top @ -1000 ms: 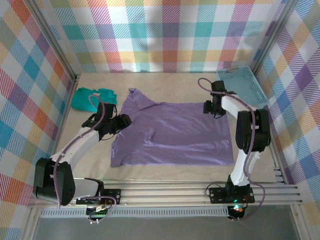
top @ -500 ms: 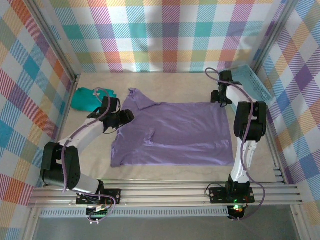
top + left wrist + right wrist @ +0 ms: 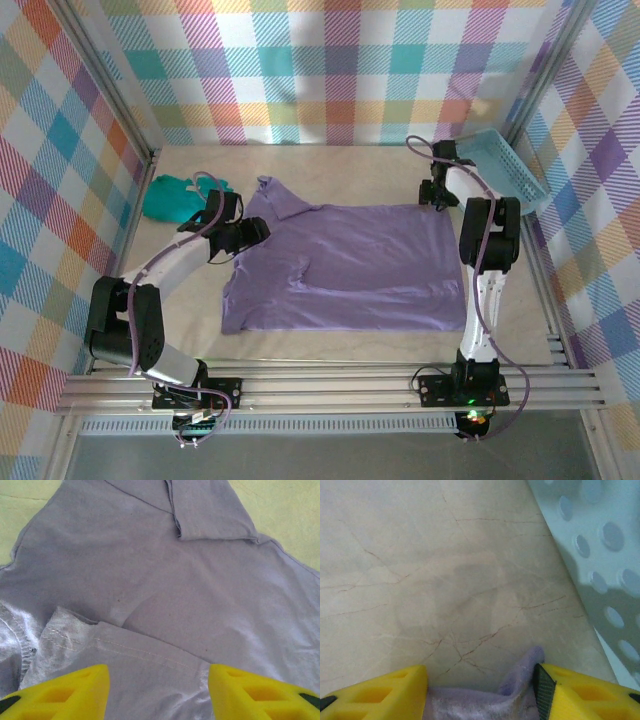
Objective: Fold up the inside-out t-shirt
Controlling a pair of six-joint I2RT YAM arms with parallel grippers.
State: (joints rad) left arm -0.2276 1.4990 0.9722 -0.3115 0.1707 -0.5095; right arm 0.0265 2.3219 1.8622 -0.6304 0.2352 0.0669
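Since a second ago, swings the right claw [image 3: 432, 192] off the shirt's far edge and out to its far right corner, close by the blue basket [image 3: 500, 165], which now sits tilted. Draws the left claw [image 3: 252, 232] a little farther up the shirt's left edge.

Leaves the inside-out t-shirt [image 3: 350, 265] where it lay: spread mostly flat on the tabletop [image 3: 350, 165] between the two arms, one sleeve sticking out at the far left corner and a small pucker left of the middle. Keeps well clear of the teal garment [image 3: 170, 197], bunched beyond the left arm.

Shows both claws released. From the left wrist, yellow fingers [image 3: 65, 690] standing apart above a turned-back flap with a stitched hem, nothing pinched. From the right wrist, fingers [image 3: 380, 692] apart just over bare tabletop, with the shirt's corner [image 3: 520, 672] poking up between them near the right-hand finger, not clamped.

Looks barely begun: only the near side folded in with its sleeve, no half doubled over. Still calls for a grip on each side, then the far sleeve brought in and the body folded over itself. Cannot tell whether turning it right side out comes first.
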